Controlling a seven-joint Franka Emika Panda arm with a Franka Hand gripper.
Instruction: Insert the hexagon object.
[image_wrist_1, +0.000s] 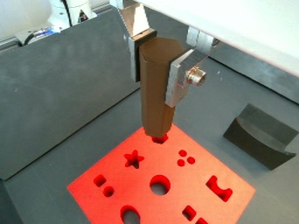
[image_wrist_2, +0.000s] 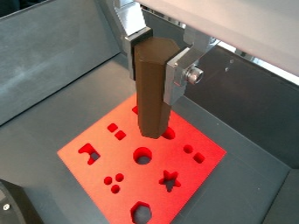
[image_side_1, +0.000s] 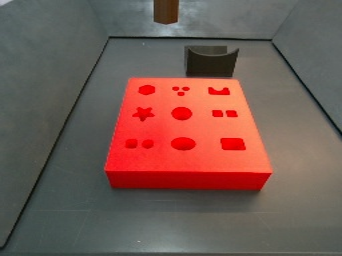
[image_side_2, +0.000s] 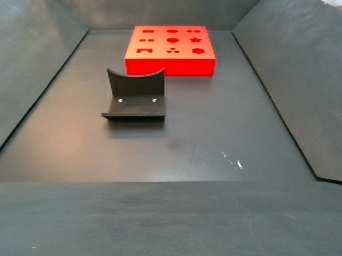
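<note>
My gripper (image_wrist_1: 158, 59) is shut on the hexagon object (image_wrist_1: 156, 92), a long dark brown peg that hangs upright between the silver fingers. It also shows in a wrist view (image_wrist_2: 153, 87) in the gripper (image_wrist_2: 158, 66). The peg's lower end hovers above the far edge of the red block (image_wrist_1: 117, 171) with shaped holes, clear of its top. In a side view only the peg's lower end (image_side_1: 166, 10) shows, high above the far side of the red block (image_side_1: 160, 128); the gripper is out of frame there.
A dark grey curved holder (image_side_1: 210, 58) stands on the floor just beyond the red block, also seen in a side view (image_side_2: 134, 97) and a wrist view (image_wrist_1: 261, 133). Grey sloping walls (image_side_1: 60, 110) enclose the floor.
</note>
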